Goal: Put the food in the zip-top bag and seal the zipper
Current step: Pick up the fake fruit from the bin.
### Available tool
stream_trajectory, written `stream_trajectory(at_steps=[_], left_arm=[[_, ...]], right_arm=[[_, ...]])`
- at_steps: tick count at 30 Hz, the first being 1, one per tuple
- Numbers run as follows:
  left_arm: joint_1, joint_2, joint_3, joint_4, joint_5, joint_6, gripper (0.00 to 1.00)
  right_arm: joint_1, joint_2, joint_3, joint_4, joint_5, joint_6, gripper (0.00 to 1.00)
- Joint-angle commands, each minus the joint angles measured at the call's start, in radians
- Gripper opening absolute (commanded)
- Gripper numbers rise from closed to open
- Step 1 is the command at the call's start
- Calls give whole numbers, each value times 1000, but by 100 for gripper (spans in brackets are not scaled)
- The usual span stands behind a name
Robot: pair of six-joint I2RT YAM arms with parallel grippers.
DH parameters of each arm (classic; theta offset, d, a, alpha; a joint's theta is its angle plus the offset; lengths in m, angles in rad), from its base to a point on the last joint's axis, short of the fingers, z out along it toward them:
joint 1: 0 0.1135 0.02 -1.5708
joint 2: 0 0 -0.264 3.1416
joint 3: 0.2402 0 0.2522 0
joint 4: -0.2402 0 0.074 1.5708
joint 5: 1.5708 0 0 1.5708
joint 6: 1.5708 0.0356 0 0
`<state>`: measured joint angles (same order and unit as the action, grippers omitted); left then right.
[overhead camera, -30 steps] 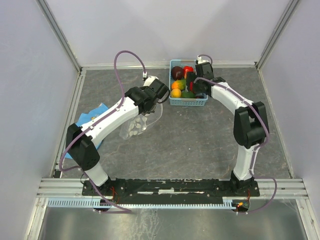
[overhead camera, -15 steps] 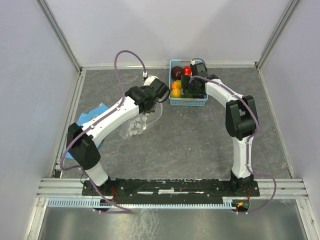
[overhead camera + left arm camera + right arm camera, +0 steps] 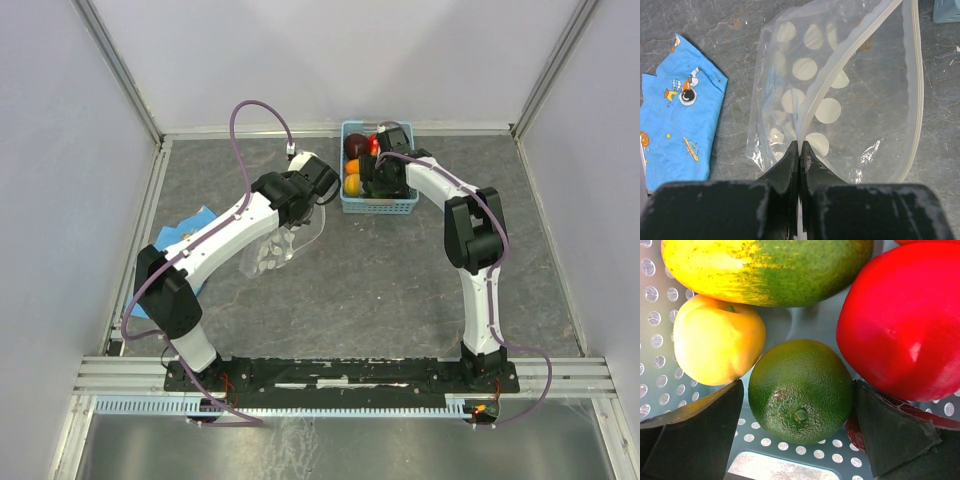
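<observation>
Right tool [image 3: 797,437] has dropped into the light-blue perforated plastic basket [image 3: 660,300] at the far side of the table [image 3: 400,285]. Its jaws are now spread wide and empty, straddling the round dark-green toy lime [image 3: 801,390]. Left tool [image 3: 800,147] stays pinched on the whitish zipper strip [image 3: 832,75], holding the clear white-spotted zip-top bag [image 3: 875,115] open left of the basket. Nothing is bagged yet; the first pick looks imminent.

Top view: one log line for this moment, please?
left gripper: shut on zip-top bag | right gripper: open around green fruit in basket

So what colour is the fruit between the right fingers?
The fruit is dark green, best in right wrist view.
</observation>
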<state>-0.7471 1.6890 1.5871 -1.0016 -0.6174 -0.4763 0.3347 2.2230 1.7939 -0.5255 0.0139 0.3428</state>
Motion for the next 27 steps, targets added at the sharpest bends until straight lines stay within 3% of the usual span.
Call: stream_trajectory(at_steps=[1,14,23,27], left_arm=[[5,-27,31,1,9,21,3],[4,-48,17,3,38,7,3],[6,-59,19,12,78,20,3],[3,-64,20,18,87,25,3]], right_arm=[[-13,29,43,-87,-6,-12,99],[-13,69,118,-226,-14,-44,99],[-13,-37,73,-172,-45,-38,79],[-13,-111,42,-153,-38,-31,76]])
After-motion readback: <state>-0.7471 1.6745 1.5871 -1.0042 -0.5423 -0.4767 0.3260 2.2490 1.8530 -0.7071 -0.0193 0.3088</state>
